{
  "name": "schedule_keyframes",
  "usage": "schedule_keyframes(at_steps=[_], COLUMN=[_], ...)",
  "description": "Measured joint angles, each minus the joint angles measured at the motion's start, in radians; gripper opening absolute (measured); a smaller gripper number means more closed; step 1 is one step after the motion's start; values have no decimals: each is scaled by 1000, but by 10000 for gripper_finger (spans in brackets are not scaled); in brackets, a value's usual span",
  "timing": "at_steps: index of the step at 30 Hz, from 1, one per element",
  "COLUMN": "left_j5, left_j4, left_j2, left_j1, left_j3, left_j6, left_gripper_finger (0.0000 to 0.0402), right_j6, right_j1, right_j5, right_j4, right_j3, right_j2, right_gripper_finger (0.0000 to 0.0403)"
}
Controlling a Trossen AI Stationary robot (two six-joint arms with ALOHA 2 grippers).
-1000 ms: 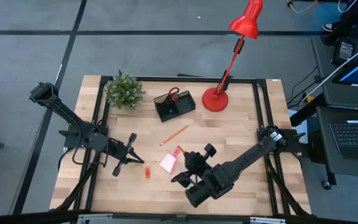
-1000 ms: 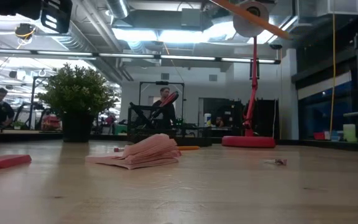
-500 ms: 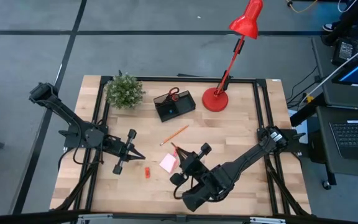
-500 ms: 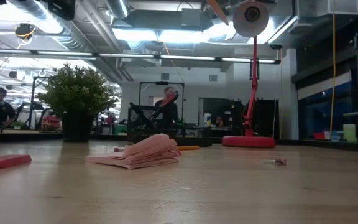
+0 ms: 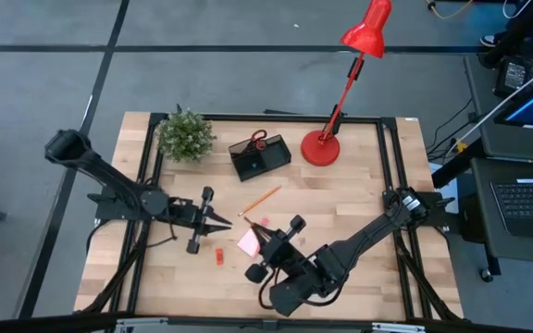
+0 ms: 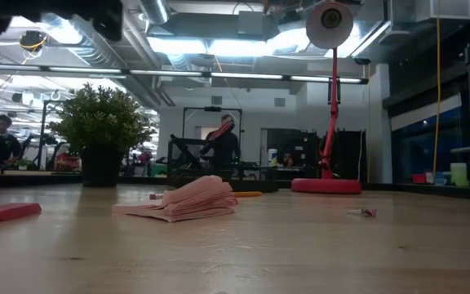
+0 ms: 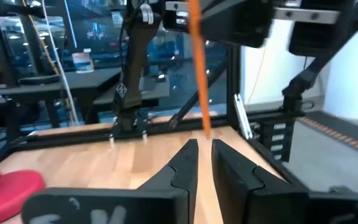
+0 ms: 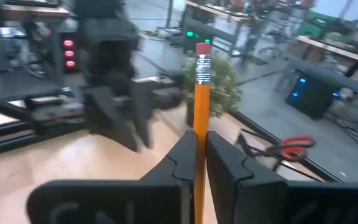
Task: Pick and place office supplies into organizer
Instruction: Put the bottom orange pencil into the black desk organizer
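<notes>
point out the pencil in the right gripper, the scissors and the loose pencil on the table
held pencil [image 8: 202, 99], right wrist view, orange shaft below the eraser
scissors [image 5: 258, 141], high view, red handles
loose pencil [image 5: 260, 200], high view, mid shaft

No readable text, no labels, no brand names, no numbers, no signs in any view

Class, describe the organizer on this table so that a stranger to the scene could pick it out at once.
Start at the red desk lamp on the wooden table's far edge. Between its round base and the green potted plant sits the organizer, a small black box. It alone holds red-handled scissors.
</notes>
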Motion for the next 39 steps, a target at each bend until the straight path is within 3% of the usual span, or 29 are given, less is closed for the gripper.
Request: schedule_keyframes(at_steps=[5, 10, 17, 23, 39], left_j5=[149, 269, 259, 268, 254], left_j4=[129, 196, 213, 211, 175], left_j2=[81, 110, 154, 177, 176], left_j1=[65, 73, 76, 82, 82], left_j3=[15, 44, 99, 123, 179], left_j6=[-7, 16, -10, 1, 21], left_gripper_finger=[59, 96, 149, 166, 123], right_j6=[-214, -297, -355, -385, -410], right_j1=[-13, -28, -54, -61, -70], right_j5=[-87, -137, -247, -268, -274], right_j4=[185, 252, 313, 327, 335], right_j3=[0, 0, 0, 0, 0], right_j2=[0, 0, 0, 0, 0], right_gripper_finger=[29, 29, 29, 29, 29])
